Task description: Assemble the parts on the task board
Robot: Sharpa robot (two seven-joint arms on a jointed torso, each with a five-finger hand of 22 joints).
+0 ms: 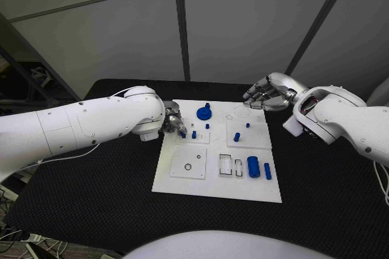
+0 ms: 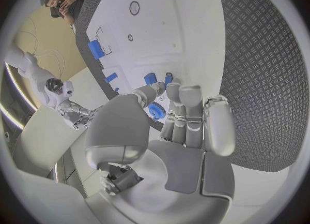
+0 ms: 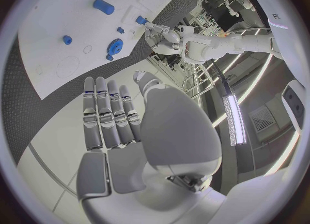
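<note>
The white task board [image 1: 218,158] lies in the middle of the black table. My left hand [image 1: 172,123] hovers at the board's far left edge. Its fingertips [image 2: 184,92] reach down to two small blue pieces [image 1: 188,134] standing there. Whether thumb and fingers grip one of them [image 2: 150,78] I cannot tell. A blue gear-like part [image 1: 204,113] stands just beyond the hand. Small blue pegs [image 1: 236,137] stand mid-board. A blue cylinder [image 1: 253,166] and a slim blue bar [image 1: 267,171] lie at the right. My right hand [image 1: 267,95] floats above the board's far right corner, fingers straight, holding nothing.
Empty recesses [image 1: 229,164] and a plate with a ring hole [image 1: 188,167] take up the board's near half. Black table [image 1: 324,186] surrounds the board on all sides. In the right wrist view my left hand [image 3: 160,30] shows beyond the gear-like part [image 3: 116,45].
</note>
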